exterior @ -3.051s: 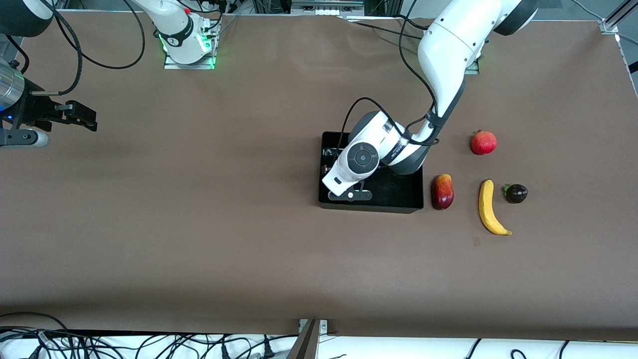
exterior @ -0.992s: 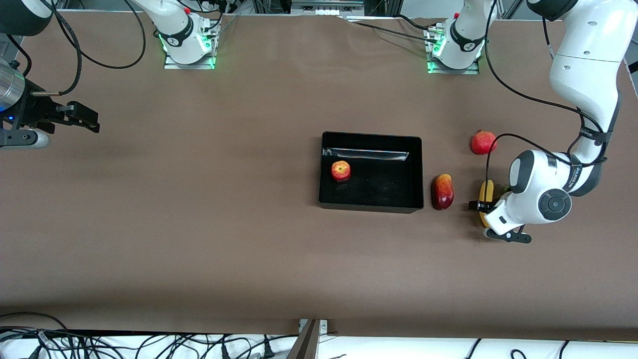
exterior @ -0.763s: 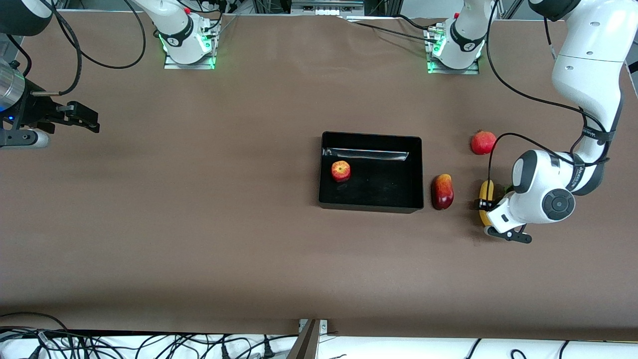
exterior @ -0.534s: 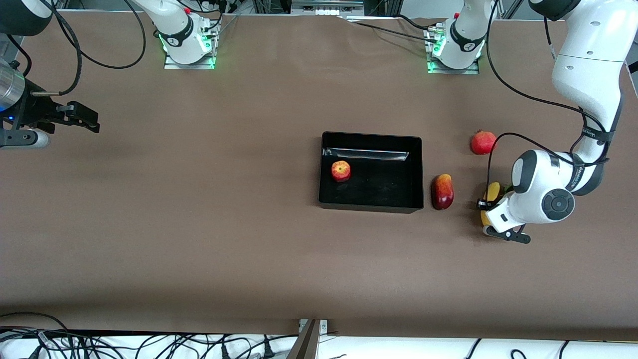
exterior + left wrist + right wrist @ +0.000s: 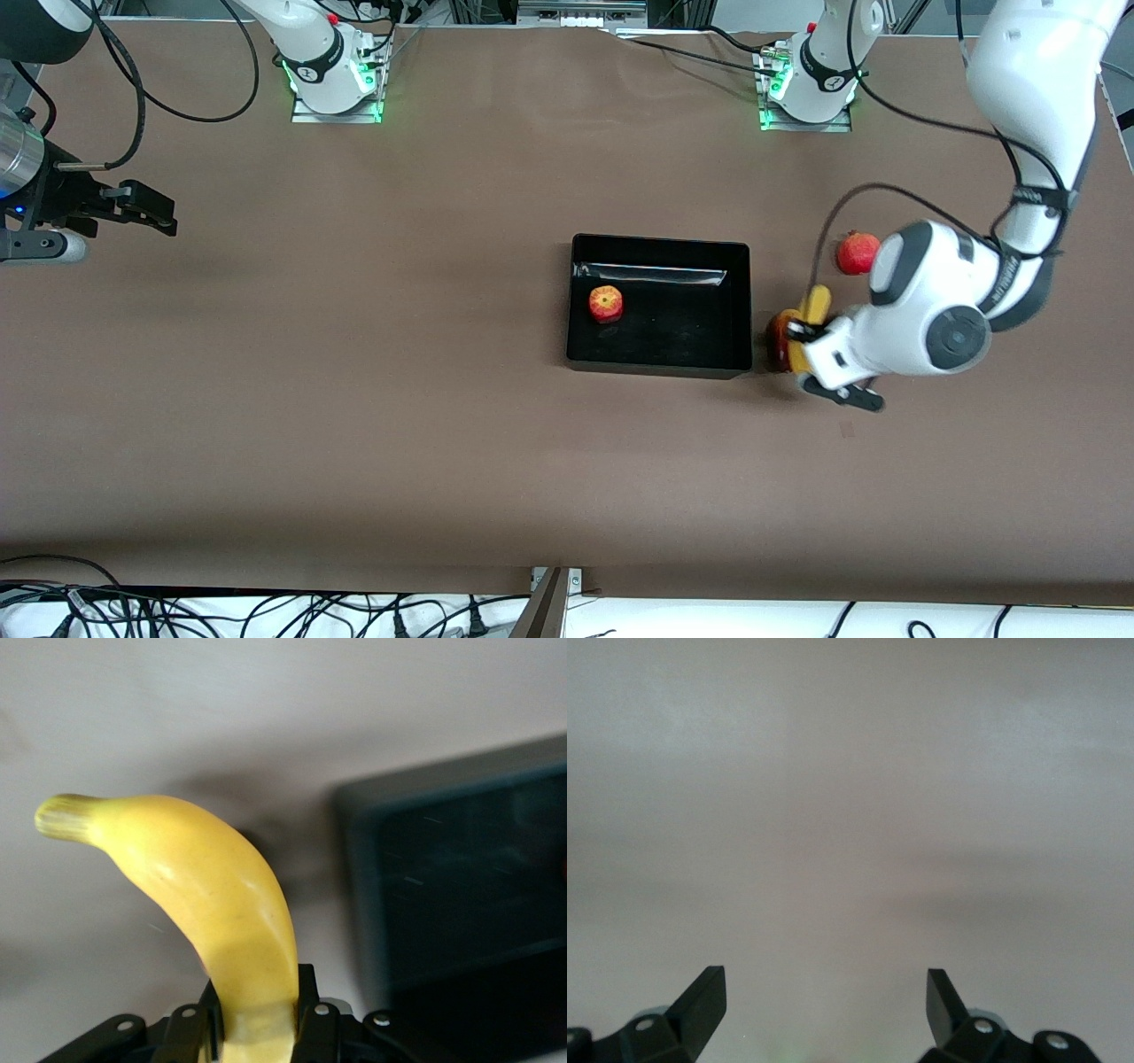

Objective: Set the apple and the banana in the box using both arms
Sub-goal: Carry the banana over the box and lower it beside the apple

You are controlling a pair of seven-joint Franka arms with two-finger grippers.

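Carrying the banana (image 5: 813, 310), left gripper (image 5: 802, 341) is clamped on its lower end, up over the mango-like fruit (image 5: 778, 335) beside the box (image 5: 660, 365). Banana prob light, firm, smooth skin; grip nearer mid-body would swing less. Apple (image 5: 606, 303) sits in box. Right gripper (image 5: 824, 1001) waits w/ jaws wide, empty. No readable text.

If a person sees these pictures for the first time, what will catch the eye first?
The left gripper holds the long curved yellow banana in the air over the dark-red mango-like fruit, beside the shallow glossy black plastic box. In that box lies the small red apple with yellowish streaks. The right gripper waits with open jaws at the right arm's end of the table.
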